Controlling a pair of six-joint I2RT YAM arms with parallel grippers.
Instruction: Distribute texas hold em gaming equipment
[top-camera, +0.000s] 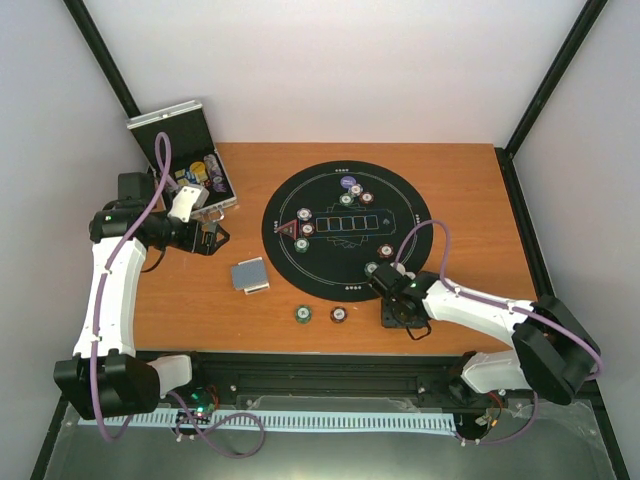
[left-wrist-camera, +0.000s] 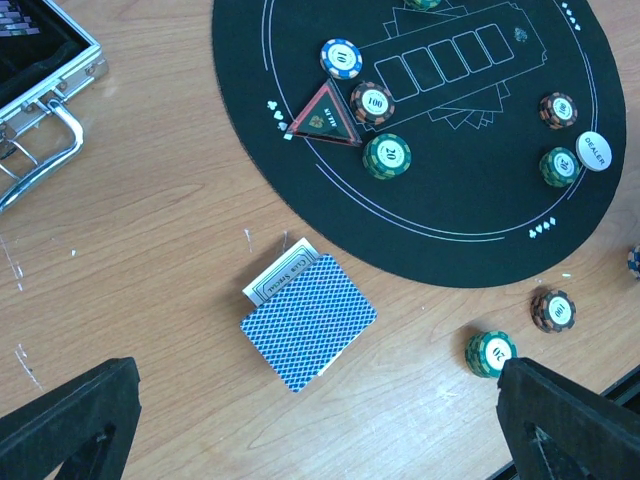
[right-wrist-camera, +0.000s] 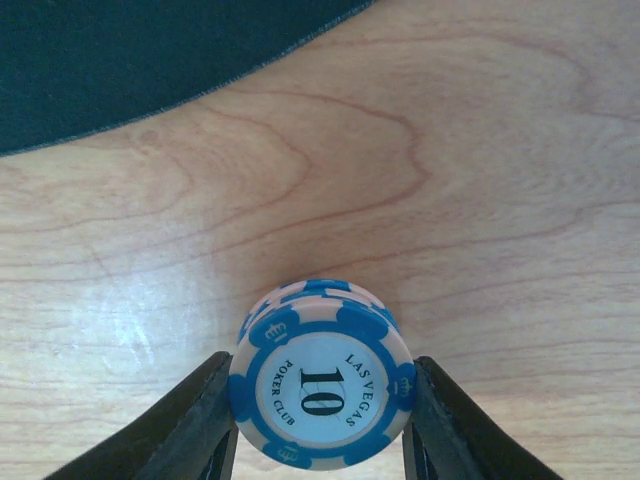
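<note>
Overhead and wrist views of the poker layout. The right hand (right-wrist-camera: 321, 362) was clenched on a blue-and-white chip (right-wrist-camera: 322, 400) marked 10, one finger against each side of its rim. The chip was held over the bare wood of the desk (top-camera: 200, 310), just outside the near edge of the black round mat (top-camera: 330, 265). The left hand (top-camera: 208, 237) hung released, fingers spread wide, beside the open metal case (top-camera: 185, 150) at the far left. The deck of cards (left-wrist-camera: 310, 320) lay blue backs up on the desk, left of the mat. A green chip (left-wrist-camera: 490, 352) and a maroon chip (left-wrist-camera: 553, 310) sat near each other off the mat's near rim. More chips, a white dealer disc (left-wrist-camera: 592, 150) and a triangular marker (left-wrist-camera: 325, 117) lay on the mat.
</note>
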